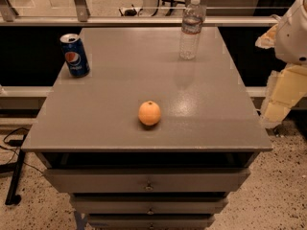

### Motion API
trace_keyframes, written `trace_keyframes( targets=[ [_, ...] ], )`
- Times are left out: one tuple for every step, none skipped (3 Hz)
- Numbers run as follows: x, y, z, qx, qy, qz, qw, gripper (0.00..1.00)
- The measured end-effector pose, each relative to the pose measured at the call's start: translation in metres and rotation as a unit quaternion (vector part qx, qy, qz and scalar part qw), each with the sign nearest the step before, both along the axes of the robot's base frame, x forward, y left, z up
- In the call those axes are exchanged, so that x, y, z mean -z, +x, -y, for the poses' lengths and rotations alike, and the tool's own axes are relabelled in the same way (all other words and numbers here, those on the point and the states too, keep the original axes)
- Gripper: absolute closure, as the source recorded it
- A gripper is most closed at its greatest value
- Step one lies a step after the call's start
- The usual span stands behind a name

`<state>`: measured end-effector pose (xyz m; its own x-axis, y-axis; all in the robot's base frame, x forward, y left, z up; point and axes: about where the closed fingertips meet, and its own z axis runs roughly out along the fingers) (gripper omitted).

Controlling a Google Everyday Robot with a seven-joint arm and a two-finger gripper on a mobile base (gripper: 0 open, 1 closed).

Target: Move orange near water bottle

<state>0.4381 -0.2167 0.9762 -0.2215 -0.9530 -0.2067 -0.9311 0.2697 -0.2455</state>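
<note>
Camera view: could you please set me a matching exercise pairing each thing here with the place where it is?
Things:
1. orange
2. water bottle
3. Pepsi can
4. end effector

Places:
A. back left corner
B. far right, off the tabletop
C. front middle
D. back, right of centre

Pairs: 1-C, 2-D, 3-A, 4-B

White arm (294, 30), cream gripper (280, 98) at right edge

Ofc/lab: speckled flr (283, 195), chair base (170, 1), cables (9, 138); pincer (280, 97) rt edge.
</note>
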Motion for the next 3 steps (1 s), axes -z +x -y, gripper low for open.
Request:
trace_keyframes(
  targets=[
    [0.0, 0.0, 0.0, 0.0, 0.0, 0.0, 1.0, 0.0],
    [0.007, 0.006, -0.012, -0.003, 0.036, 0.008, 0.9993, 0.0],
    [0.021, 0.017, -0.041, -0.031, 0.1, 0.011, 0.9944, 0.0]
  ],
)
